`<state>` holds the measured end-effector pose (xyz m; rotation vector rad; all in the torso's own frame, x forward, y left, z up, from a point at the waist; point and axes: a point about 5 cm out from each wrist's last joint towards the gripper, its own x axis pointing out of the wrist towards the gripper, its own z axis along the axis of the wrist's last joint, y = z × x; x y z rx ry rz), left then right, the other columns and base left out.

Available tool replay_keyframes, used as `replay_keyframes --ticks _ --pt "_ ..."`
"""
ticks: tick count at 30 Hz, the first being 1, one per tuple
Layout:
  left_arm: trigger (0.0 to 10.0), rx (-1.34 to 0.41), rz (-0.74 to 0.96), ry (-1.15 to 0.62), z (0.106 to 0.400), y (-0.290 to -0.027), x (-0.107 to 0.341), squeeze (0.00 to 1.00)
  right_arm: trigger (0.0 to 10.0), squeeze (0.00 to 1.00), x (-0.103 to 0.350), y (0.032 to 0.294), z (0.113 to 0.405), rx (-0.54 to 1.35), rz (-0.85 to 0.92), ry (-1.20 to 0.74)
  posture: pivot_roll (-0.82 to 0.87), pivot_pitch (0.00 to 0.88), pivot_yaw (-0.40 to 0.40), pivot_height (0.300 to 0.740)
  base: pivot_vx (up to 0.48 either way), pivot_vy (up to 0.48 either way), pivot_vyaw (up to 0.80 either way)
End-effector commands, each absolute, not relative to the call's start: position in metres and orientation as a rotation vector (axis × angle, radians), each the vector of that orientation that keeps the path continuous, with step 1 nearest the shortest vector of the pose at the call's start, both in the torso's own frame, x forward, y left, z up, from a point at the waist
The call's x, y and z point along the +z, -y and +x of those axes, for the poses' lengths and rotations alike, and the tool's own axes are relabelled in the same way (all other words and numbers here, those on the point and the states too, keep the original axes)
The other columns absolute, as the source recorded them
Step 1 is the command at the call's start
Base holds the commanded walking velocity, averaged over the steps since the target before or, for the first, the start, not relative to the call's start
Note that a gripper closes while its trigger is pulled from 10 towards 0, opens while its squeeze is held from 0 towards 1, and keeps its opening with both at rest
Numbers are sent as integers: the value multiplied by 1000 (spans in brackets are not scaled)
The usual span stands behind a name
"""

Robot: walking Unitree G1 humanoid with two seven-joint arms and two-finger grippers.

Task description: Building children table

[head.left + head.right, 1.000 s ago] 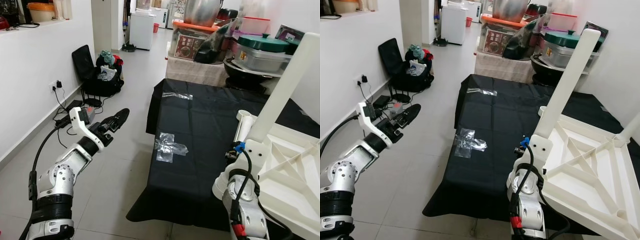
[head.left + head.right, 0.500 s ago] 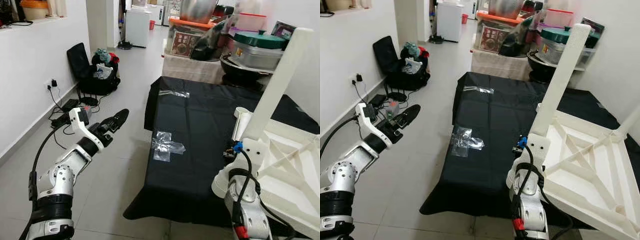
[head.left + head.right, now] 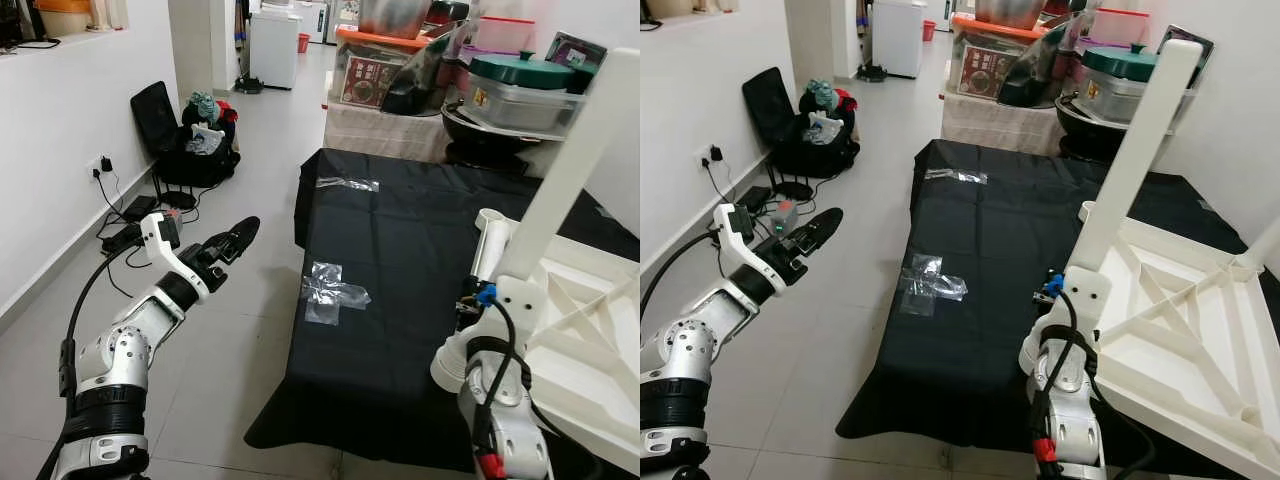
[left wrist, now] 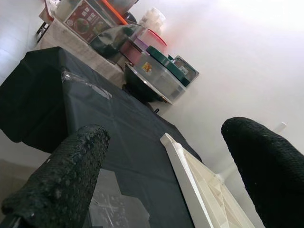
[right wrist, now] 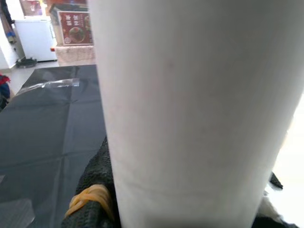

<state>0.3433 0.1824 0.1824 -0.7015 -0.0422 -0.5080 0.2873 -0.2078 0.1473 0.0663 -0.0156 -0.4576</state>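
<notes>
We hold our right gripper (image 3: 1087, 262) clenched around the long white plastic table leg (image 3: 1136, 152), which stands tilted over the corner of the upturned white plastic children's table top (image 3: 1185, 330) on the black cloth sheet (image 3: 995, 235) spread over a raised table. In the right wrist view the leg (image 5: 190, 109) runs close between our black fingers (image 5: 97, 187). Over the last second the leg has barely shifted against the table top; what has changed is mostly our own viewpoint, which has swung a little. We judge from this that the leg is seated or nearly seated in its corner socket, and that pressing it home comes next. Our left gripper (image 3: 236, 238) hangs over the tiled floor well apart from the table, its fingers (image 4: 57, 183) spread and empty.
</notes>
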Motion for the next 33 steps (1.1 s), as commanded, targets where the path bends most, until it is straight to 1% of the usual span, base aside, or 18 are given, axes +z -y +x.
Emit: replay_keyframes --ticks 1,6,33 --pt "10000 -518 -684 34 346 -180 183 0 10000 0 117 224 278 -530 67 -133 43 0 -81 740 0 0 0" --pt "10000 -519 -681 32 346 -180 183 0 10000 0 112 223 280 -526 114 -172 44 0 -79 740 0 0 0" --pt "10000 -512 -676 32 346 -181 181 0 10000 0 119 222 282 -493 73 -123 43 0 -81 740 0 0 0"
